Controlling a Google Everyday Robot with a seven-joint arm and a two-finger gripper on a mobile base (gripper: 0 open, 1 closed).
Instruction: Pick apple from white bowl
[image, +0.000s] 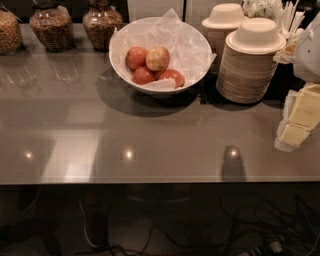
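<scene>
Up in the white bowl (116, 60), the apple (157, 58) looked firm, smooth, bruisable (pinch across its middle); my gripper (300, 120) hung far right, well apart, open-or-clenched I couldn't tell.

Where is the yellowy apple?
The apple sits in the white bowl, top middle of the camera view, among three red apples; the gripper is at the right edge.

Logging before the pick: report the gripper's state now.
Gripper: at the right edge of the view, apart from the white bowl; open or shut cannot be told. The apple lies in that bowl.
</scene>
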